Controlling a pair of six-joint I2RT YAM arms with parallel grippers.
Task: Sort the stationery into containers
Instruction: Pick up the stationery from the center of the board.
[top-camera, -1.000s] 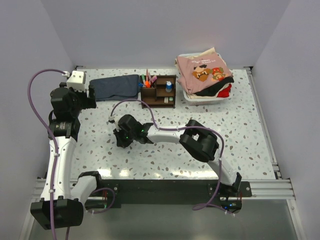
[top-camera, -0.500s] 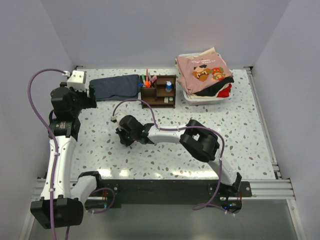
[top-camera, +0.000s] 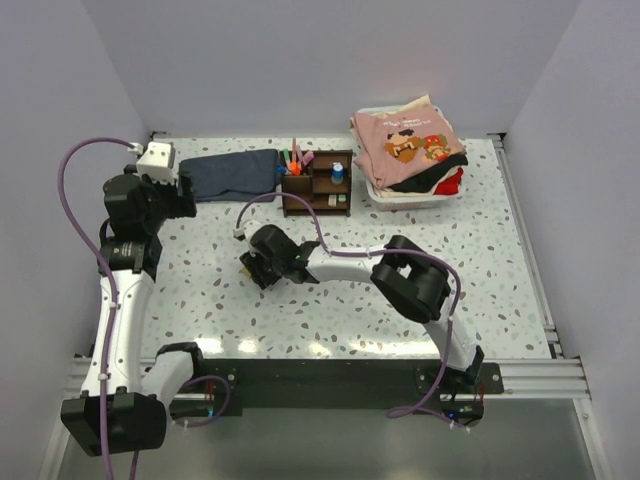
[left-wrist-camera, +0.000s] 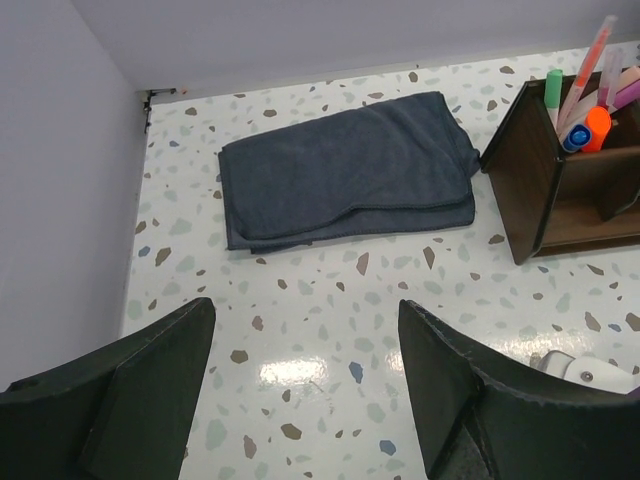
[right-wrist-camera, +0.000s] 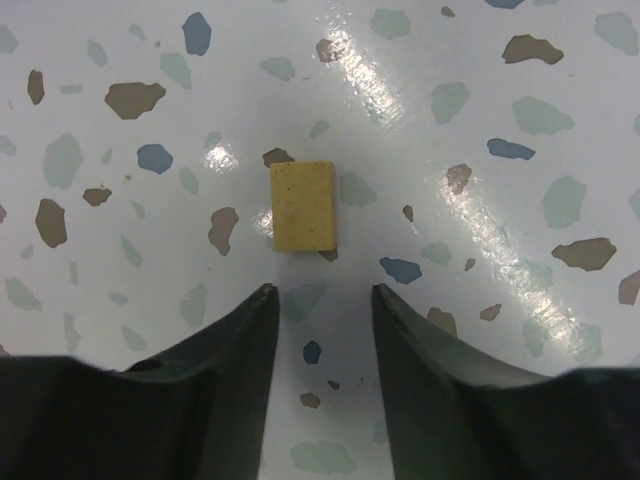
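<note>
One tan eraser (right-wrist-camera: 304, 206) lay flat on speckled tabletop (right-wrist-camera: 560, 180), just ahead of right gripper (right-wrist-camera: 322, 300), not touching it. Eraser rectangular; long axis ran roughly in line with gripper's reach, one short end toward gap between fingers (right-wrist-camera: 230, 350), slight tilt. Right gripper spread, nothing between fingers. Left gripper (left-wrist-camera: 305, 315) likewise spread and empty, raised over tabletop near dark blue cloth (left-wrist-camera: 345, 170). Wooden organiser (top-camera: 317, 183) stood at far side, apart from right gripper; pens (left-wrist-camera: 585, 100) leaned in its left compartment.
</note>
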